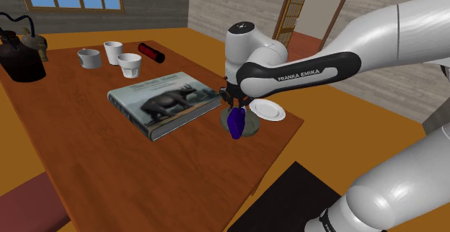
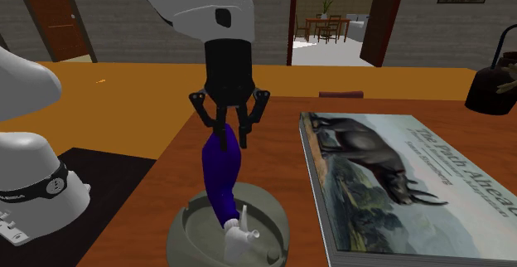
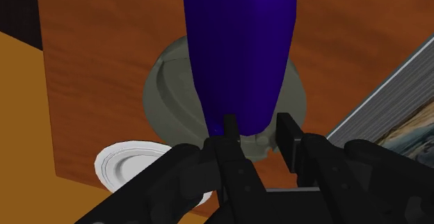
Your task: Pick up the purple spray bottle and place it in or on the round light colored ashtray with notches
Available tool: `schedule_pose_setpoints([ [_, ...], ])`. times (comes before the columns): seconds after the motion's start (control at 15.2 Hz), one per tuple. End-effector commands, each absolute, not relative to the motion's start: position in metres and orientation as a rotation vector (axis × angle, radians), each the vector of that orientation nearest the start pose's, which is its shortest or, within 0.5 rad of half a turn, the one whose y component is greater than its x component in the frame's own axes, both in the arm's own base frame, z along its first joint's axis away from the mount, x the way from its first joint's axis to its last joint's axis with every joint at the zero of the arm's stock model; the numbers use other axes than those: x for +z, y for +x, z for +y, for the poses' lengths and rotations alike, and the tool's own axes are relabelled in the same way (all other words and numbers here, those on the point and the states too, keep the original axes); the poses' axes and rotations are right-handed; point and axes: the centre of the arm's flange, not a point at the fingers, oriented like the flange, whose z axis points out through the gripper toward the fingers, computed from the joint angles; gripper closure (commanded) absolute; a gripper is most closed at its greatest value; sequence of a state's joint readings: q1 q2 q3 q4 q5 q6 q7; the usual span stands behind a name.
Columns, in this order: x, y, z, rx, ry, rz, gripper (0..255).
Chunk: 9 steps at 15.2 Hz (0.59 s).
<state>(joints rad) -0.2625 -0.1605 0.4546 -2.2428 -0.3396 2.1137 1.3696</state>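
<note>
Claw: the all-black two-finger claw [image 2: 233, 137] hangs straight down from the white arm, right above the ashtray. Its fingers are spread. In the wrist view one finger lies against the bottle, and a gap shows between the other finger and the bottle.

Bottle: the deep purple spray bottle with a white spray head [image 2: 221, 174] stands upside down. Its white head is down inside the ashtray and its purple body rises at a lean, with its flat end out away from the claw.

Ashtray: the round grey-green ashtray with notches in its rim [image 2: 189, 239] sits on the surface close to the edge, with the bottle's head resting in its bowl.

Surface: the reddish-brown wooden surface [image 1: 94, 144] carries everything named here.

Book: a large flat hardcover book with a rhinoceros on its cover [image 2: 389, 182] lies just beside the ashtray, on the second exterior view's right.

Plate: a small round white plate [image 3: 129, 165] lies near the ashtray on the side away from the book, at the surface's edge.

Far end, shoulder view: two white cups [image 1: 121, 58] and a grey mug [image 1: 89, 58] stand together well apart from the ashtray. A red and black cylinder [image 1: 151, 52] lies on its side just beside them, and a black kettle [image 1: 20, 58] stands at the view's left.
</note>
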Motion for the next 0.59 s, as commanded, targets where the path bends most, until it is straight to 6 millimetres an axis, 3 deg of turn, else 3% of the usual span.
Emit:
schedule_pose_setpoints([
  [0.0, 0.428, 0.492, 0.083, -0.424, -2.952, 1.630, 255],
  [0.07, 0.428, 0.492, 0.083, -0.424, -2.952, 1.630, 255],
  [0.13, 0.429, 0.492, 0.082, -0.424, -2.952, 1.631, 0],
  [0.46, 0.428, 0.492, 0.083, -0.424, -2.952, 1.630, 0],
  [0.53, 0.440, 0.491, 0.087, -0.424, -2.952, 1.630, 0],
])
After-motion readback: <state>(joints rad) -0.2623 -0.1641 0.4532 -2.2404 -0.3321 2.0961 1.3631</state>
